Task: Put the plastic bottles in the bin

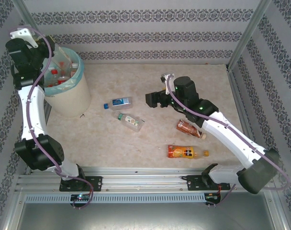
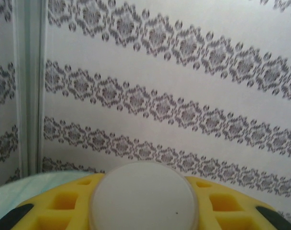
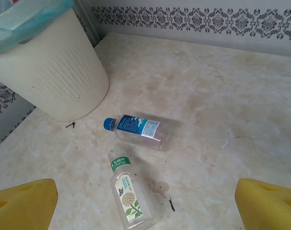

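From above: the bin (image 1: 71, 98) stands at the far left, teal bag (image 1: 80, 67) folded over its rim, red-capped bottles (image 1: 57, 76) piled inside. The left arm (image 1: 31, 105) rises beside it and bends over the rim. Four bottles lie on the marbled table (image 1: 136, 76). A blue-capped bottle (image 1: 117, 102) and a white-capped bottle (image 1: 130, 120) are near the middle, close but apart. A brown bottle (image 1: 189, 128) lies below the raised right arm (image 1: 231, 136). An orange bottle (image 1: 186, 153) lies nearer the front rail. The right gripper (image 1: 151, 99) hangs just right of the blue-capped one.

Left wrist now: the left gripper (image 2: 143, 206) is clamped on a held bottle (image 2: 143, 189), seen end-on as a round whitish disc between the yellow fingers (image 2: 64, 203). The patterned wall (image 2: 184, 96) is behind it.

Right wrist: the right gripper (image 3: 145, 211) is spread wide, gripping nothing. The white-capped bottle (image 3: 128, 196) lies on the table between its yellow fingers (image 3: 23, 201). Beyond it is the blue-capped bottle (image 3: 138, 130), cap pointing toward the bin (image 3: 54, 81) at upper left. Small dark specks (image 3: 70, 125) dot the tabletop near the bin's base.
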